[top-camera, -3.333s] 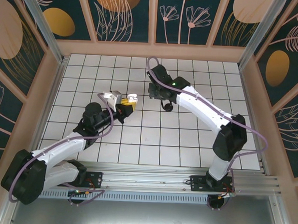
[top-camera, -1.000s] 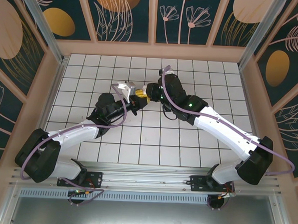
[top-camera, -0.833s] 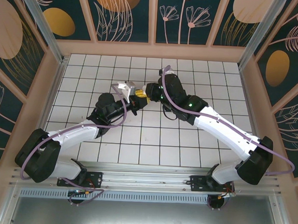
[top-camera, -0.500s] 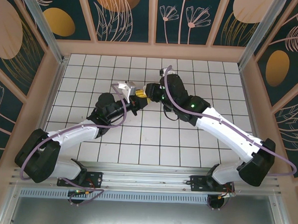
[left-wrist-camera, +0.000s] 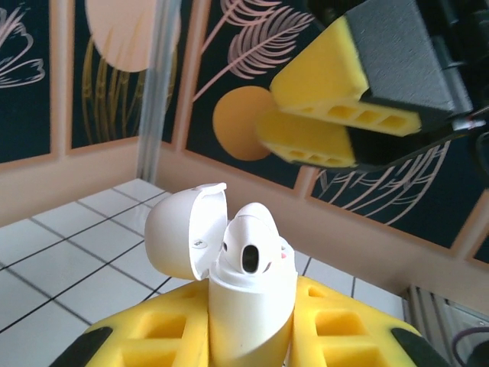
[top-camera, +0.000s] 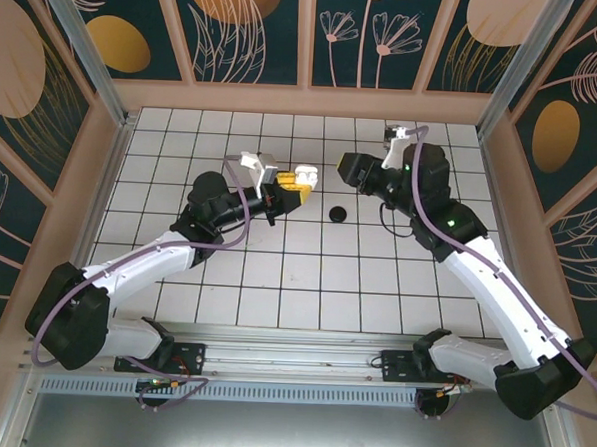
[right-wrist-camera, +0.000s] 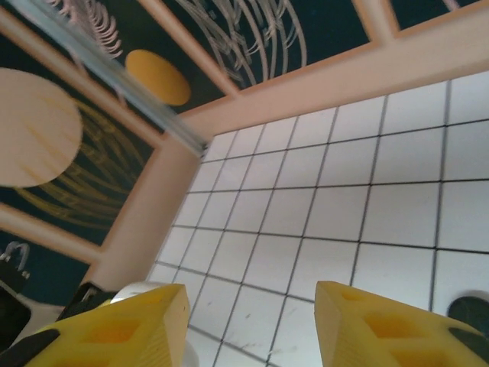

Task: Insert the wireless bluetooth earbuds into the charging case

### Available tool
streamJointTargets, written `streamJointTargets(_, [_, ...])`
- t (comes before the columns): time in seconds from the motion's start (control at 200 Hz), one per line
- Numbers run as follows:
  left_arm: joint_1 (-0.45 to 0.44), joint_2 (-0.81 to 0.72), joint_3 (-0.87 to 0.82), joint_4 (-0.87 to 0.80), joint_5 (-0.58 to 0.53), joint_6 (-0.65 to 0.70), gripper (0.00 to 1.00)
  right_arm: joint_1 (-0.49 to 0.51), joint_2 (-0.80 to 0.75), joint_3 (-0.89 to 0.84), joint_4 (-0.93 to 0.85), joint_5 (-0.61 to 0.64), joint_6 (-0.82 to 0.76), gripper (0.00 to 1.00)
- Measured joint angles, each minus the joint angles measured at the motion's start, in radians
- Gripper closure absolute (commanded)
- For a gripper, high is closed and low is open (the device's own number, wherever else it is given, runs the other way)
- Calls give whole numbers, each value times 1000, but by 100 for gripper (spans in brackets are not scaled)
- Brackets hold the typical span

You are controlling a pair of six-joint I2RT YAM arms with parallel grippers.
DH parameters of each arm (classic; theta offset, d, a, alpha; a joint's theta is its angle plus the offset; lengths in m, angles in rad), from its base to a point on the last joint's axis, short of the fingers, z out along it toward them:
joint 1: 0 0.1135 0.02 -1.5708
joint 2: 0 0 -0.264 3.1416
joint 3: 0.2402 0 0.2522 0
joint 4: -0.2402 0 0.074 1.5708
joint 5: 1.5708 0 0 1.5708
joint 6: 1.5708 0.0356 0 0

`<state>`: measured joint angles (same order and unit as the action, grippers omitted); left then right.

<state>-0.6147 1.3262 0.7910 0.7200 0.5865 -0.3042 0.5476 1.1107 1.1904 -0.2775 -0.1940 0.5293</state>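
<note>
Left gripper [left-wrist-camera: 246, 345] clamped on the open white charging case [left-wrist-camera: 248, 310], two white earbuds [left-wrist-camera: 253, 243] standing head-up in their wells, possibly not fully seated; right gripper [right-wrist-camera: 250, 300] spread, empty, near the case's right side, best placed to press them home

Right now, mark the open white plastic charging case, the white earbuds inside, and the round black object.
Open white plastic charging case [left-wrist-camera: 248, 329]: left wrist view, body.
White earbuds [left-wrist-camera: 256, 225]: left wrist view, rounded heads.
Round black object [top-camera: 336, 213]: top external view, centre.
</note>
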Motion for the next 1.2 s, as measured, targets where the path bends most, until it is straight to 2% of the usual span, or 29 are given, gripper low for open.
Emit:
streamJointTargets(0.25, [0,3,69,-18,121,-5,81,-63,19,-11,79,-362,4,47])
streamJointTargets(0.505, [0,50,104,-5,222,-65,81,-71,87,-11,178,-595,51,47])
streamJointTargets(0.781, [0,97,107,26,270,-117,81,-76,93,-47,196,-662,63,51])
streamJointTargets(1.131, [-2,93,93,47,263,-125,81,-77,92,-51,208,-679,52,51])
streamJointTargets(1.201, [-4,93,92,43,259,-128,82,-77,90,-62,206,-678,48,55])
